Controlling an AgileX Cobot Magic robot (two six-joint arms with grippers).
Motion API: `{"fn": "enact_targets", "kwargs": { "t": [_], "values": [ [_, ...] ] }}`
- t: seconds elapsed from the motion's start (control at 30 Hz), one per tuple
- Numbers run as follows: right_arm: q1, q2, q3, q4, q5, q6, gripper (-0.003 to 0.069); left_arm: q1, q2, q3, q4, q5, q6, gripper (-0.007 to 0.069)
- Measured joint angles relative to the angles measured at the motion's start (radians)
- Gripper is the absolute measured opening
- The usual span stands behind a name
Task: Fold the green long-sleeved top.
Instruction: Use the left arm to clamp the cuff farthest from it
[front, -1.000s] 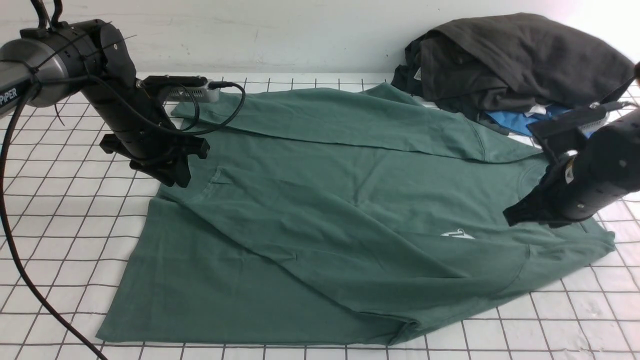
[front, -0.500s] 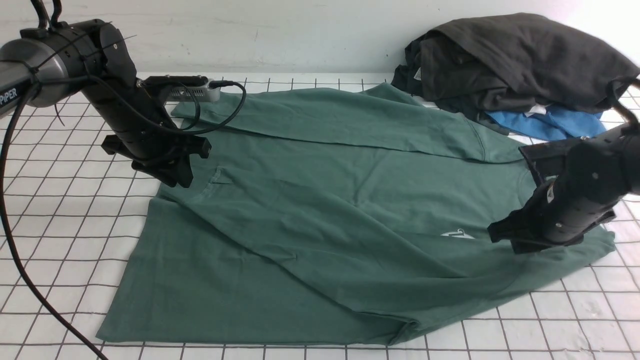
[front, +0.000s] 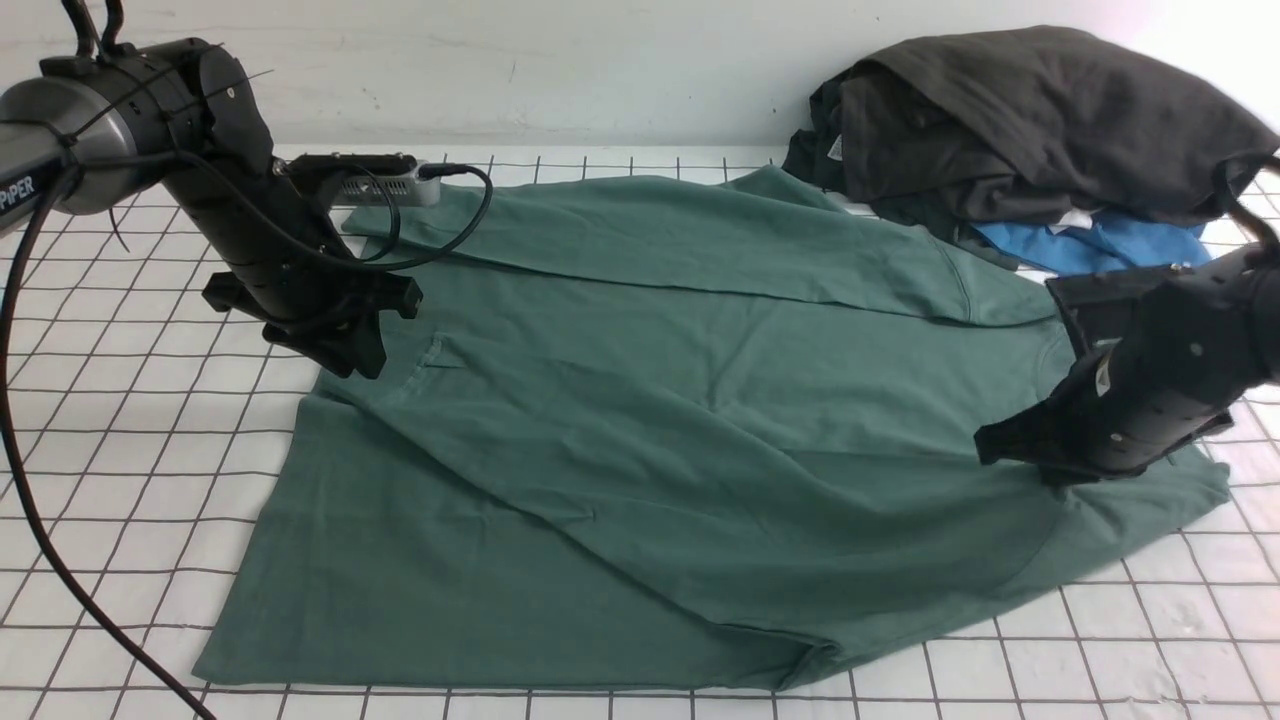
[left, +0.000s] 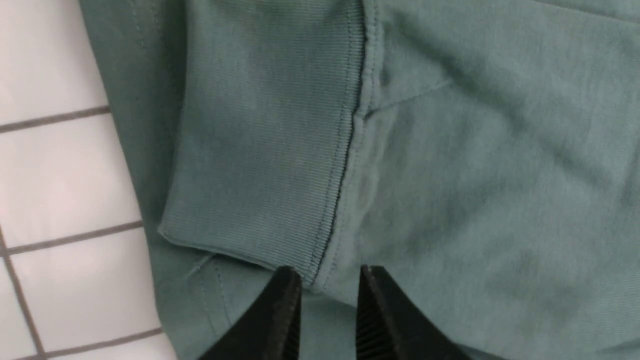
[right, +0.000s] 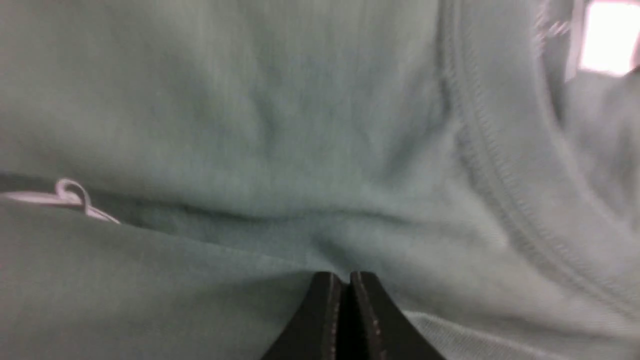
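Green long-sleeved top (front: 430, 590): spread from six o'clock, nearest, to twelve. Soft, limp, probably light; a single-point lift would sag. Grip both ends of the folded edge. At four o'clock, right gripper (right: 345, 282) is clenched on that edge. At nine, slightly farther, left gripper (left: 330, 280) is parted, unloaded. Far sleeve (front: 640, 240): twelve.

Looking Forward From Between the Arms, and Close Down From Each Wrist

Set on the robot's own side, facing forward and slightly down over the tabletop (front: 110, 480). From the left wrist, aimed down very near the green top (left: 450, 210), sharing its cuff area with the front view. From the right wrist, nearer still, perhaps tilted, though blur makes that hard to tell; sharing the neckline area with the front view.
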Motion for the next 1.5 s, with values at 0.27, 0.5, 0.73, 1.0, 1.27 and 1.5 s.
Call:
{"fn": "enact_targets", "kwargs": {
  "t": [0.27, 0.5, 0.73, 1.0, 1.27, 1.5],
  "values": [
    [0.000, -0.067, 0.001, -0.097, 0.014, 0.078, 0.0003, 0.000, 0.000, 0.000, 0.000, -0.012, 0.000, 0.0154],
    [0.000, -0.044, 0.003, -0.098, 0.006, 0.107, 0.0095, 0.000, 0.000, 0.000, 0.000, -0.094, 0.000, 0.0201],
    [0.047, -0.134, 0.004, -0.042, 0.052, 0.040, 0.0295, 0.000, 0.025, -0.020, 0.004, -0.185, 0.002, 0.0381],
    [0.172, -0.210, 0.004, 0.116, 0.119, -0.125, 0.0263, 0.021, 0.149, -0.204, 0.014, -0.269, -0.087, 0.0391],
    [0.235, -0.211, 0.006, 0.255, 0.204, -0.203, 0.0179, 0.087, 0.408, -0.633, -0.045, -0.288, -0.226, 0.0447],
    [0.237, -0.211, 0.006, 0.277, 0.210, -0.207, 0.0168, 0.098, 0.601, -0.871, -0.049, -0.289, -0.260, 0.0524]
  ]
}}
